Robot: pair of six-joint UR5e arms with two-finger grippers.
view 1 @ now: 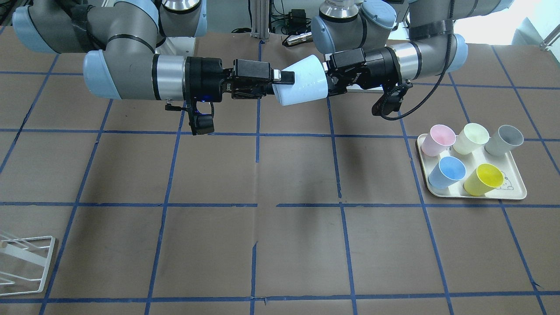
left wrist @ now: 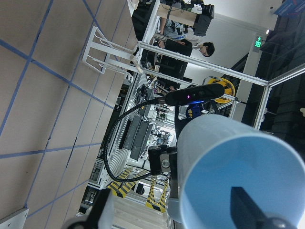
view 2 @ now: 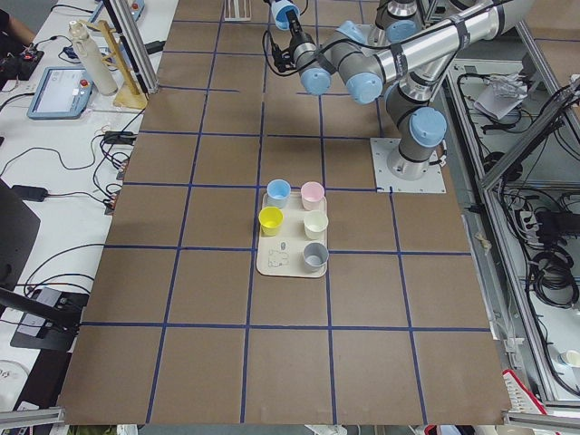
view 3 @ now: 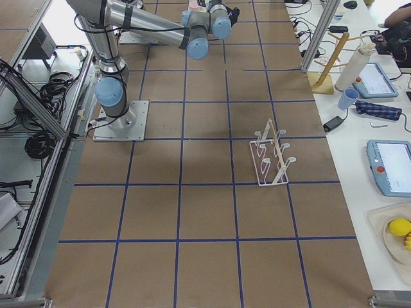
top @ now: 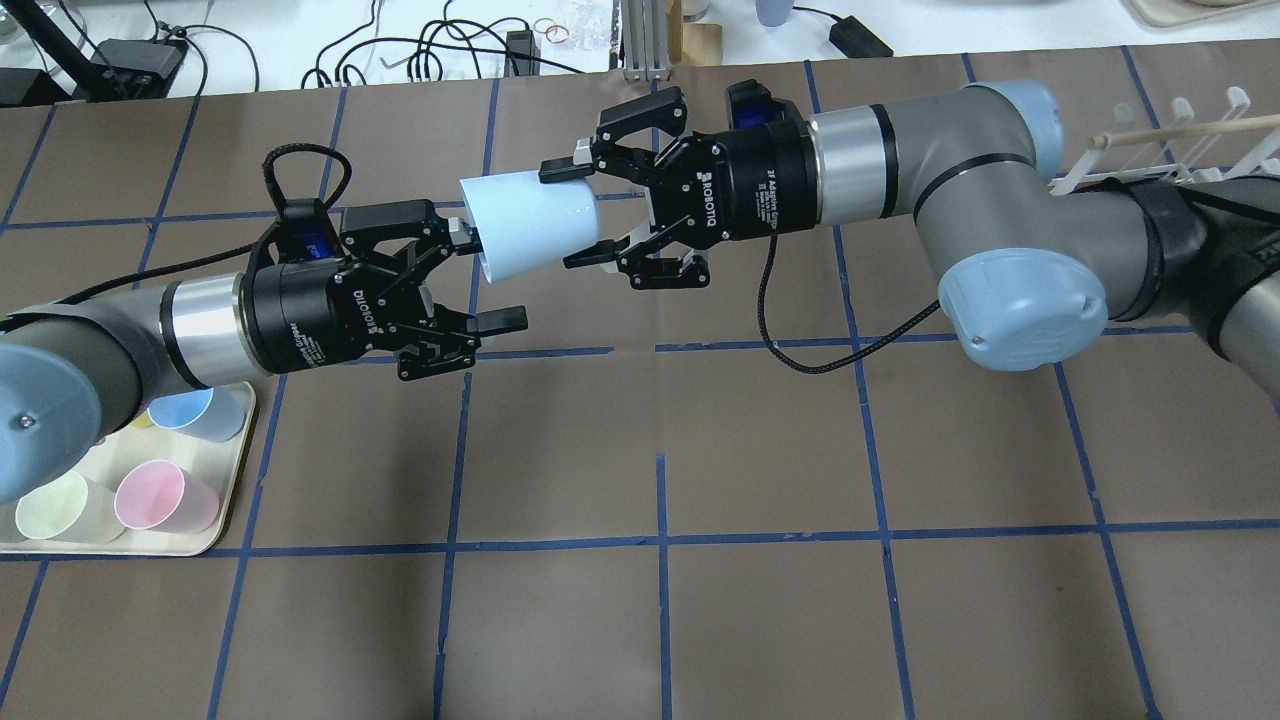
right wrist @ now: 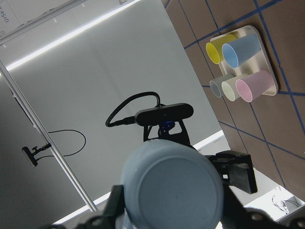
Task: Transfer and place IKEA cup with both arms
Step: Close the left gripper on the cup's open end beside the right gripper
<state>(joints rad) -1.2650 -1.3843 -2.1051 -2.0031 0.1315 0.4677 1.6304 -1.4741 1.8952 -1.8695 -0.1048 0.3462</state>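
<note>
Over table [view 1: 280,245], IKEA cup [view 1: 302,85] horizontal.

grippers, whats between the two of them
The IKEA cup, on its side in mid-air between the left gripper and right gripper; clearest in the overhead view.

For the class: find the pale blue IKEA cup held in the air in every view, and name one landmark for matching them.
Front-facing: IKEA cup upper centre.
Overhead: upper centre-left.
Exterior left: top edge, centre.
Exterior right: cannot pick it out.
Left wrist: lower right, mouth facing camera.
Right wrist: bottom centre, base facing camera.
Landmark: tray of cups, in four views.
</note>
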